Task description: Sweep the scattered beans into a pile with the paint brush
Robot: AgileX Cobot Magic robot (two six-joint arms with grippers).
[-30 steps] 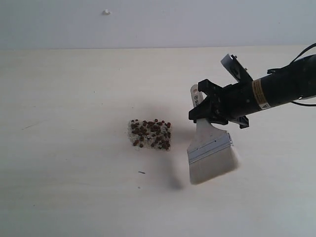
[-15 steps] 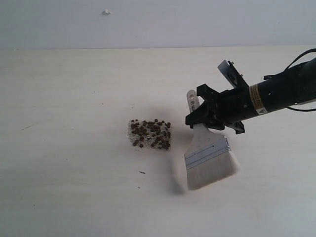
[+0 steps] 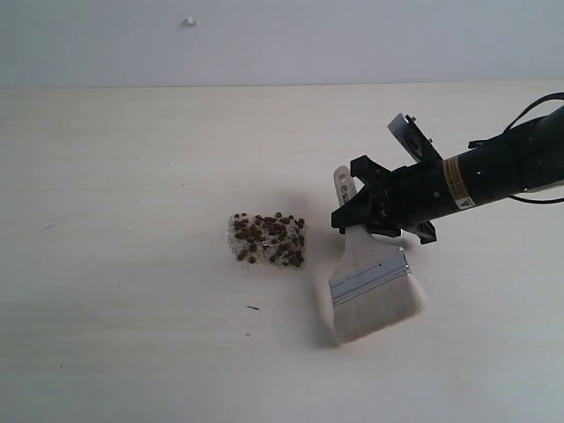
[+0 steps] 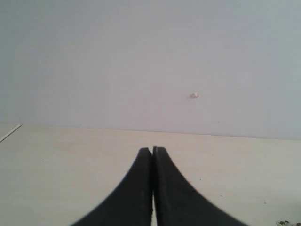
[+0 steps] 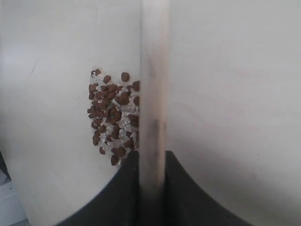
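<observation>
The beans (image 3: pixel 267 240) lie gathered in one compact reddish-brown pile mixed with whitish crumbs, mid-table. Just right of it stands the paint brush (image 3: pixel 370 278), its handle tilted up and its off-white bristles (image 3: pixel 377 310) down at the table. My right gripper (image 3: pixel 354 217) is shut on the pale wooden handle. In the right wrist view the handle (image 5: pixel 153 89) runs between the black fingers of my right gripper (image 5: pixel 153 157), with the pile (image 5: pixel 113 117) beside it. My left gripper (image 4: pixel 152 150) is shut and empty over bare table; it does not show in the exterior view.
A small dark speck (image 3: pixel 253 307) lies on the pale table in front of the pile. A white speck (image 3: pixel 189 21) sits on the wall behind. The table's far edge (image 3: pixel 176 86) meets that wall.
My right gripper has carried the brush slightly left and down, bringing the bristles closer to the table beside the pile. The pile has not moved.
</observation>
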